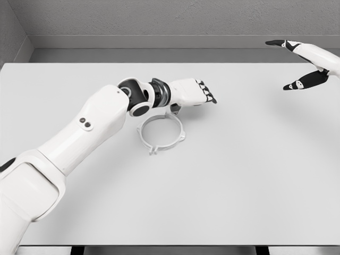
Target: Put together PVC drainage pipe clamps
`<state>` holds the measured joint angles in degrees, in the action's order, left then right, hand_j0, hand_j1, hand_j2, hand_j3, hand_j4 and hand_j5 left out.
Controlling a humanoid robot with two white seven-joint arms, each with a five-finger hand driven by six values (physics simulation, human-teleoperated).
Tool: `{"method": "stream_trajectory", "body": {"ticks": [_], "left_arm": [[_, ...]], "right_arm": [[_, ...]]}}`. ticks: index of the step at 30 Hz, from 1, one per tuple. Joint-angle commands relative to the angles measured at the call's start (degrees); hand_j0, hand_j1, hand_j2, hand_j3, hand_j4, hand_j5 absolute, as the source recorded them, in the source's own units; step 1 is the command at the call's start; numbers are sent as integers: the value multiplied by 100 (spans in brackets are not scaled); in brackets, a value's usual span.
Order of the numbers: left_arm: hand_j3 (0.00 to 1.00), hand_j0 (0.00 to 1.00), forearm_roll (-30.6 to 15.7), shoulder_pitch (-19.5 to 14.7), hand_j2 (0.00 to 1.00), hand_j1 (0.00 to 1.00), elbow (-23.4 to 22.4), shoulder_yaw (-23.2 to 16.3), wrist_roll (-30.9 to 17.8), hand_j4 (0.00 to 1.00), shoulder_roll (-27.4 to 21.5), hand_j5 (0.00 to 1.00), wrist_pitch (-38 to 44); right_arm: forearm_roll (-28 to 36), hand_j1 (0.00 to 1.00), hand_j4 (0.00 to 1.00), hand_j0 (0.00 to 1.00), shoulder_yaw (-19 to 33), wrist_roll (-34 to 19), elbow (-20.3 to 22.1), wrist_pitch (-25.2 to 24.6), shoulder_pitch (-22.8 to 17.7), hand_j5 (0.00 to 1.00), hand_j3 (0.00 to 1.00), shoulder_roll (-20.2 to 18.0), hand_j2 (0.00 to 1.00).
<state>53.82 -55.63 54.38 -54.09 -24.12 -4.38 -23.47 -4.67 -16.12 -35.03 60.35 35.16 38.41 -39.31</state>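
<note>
The left hand (pixel 195 93) is stretched out flat over the middle of the table, palm down, its black-tipped fingers (pixel 208 95) lying side by side and pointing toward the right. They look relaxed and hold nothing. Just below the wrist, where the black joint meets the white hand, a small part of the thumb or a clamp tab pokes down — I cannot tell which.

Directly beneath and a little nearer to me lies the pipe clamp (pixel 161 133), a pale grey ring flat on the tabletop, with small tabs sticking out at its lower left and right side. Its upper edge sits just beside the hand's underside; whether they actually touch is hard to say from here. The left arm runs back from the wrist in a long diagonal to the lower left corner.

Farther out, well apart from all this, the right hand (pixel 305 66) hangs at the upper right edge above the far side of the table — its fingers spread wide, one dark fingertip pointing left, thumb angled down, gripping nothing.

The table (pixel 239 186) itself is plain white, backed by a grey wall (pixel 159 18).
</note>
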Motion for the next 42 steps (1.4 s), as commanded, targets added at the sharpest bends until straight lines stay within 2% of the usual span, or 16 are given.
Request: {"method": "stream_trajectory", "body": {"ticks": [1, 42], "left_arm": [[100, 100, -4, 0, 100, 100, -7, 4, 4, 100, 25, 100, 9], [100, 100, 32, 0, 100, 100, -103, 21, 4, 100, -151, 100, 9]], "right_arm": [[45, 100, 100, 100, 3, 3, 3, -16, 0, 100, 100, -24, 100], [53, 100, 100, 100, 21, 3, 91, -16, 0, 100, 100, -50, 100]]}}
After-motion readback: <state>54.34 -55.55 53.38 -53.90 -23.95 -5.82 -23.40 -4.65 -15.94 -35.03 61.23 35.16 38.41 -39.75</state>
